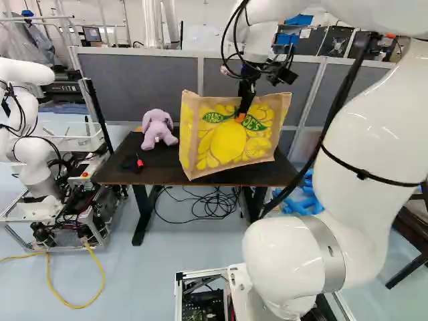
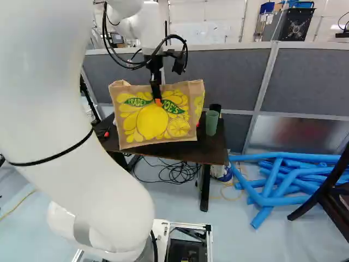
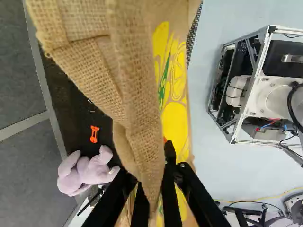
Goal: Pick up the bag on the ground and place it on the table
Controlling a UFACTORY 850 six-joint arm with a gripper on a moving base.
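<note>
Clamping the upper edge of the tan burlap bag with yellow lemon print (image 1: 227, 144), the black two-fingered gripper (image 2: 158, 101) had its jaws closed from both sides on a fold of cloth. That top hold seemed chosen so the body could hang below, mouth up and base leading towards the dark rectangular table (image 2: 210, 154). The bag was over the tabletop, its lower edge slightly slanted; whether its base bore on the wood could not be told. The lilac plush animal (image 1: 157, 128) lay to one side and the green cup (image 2: 211, 123) stood close by the other, so a straight descent looked wiser than any sideways shift. The job appeared nearly done: settle the base, then release gently, since soft burlap might sag or tip once let go.
</note>
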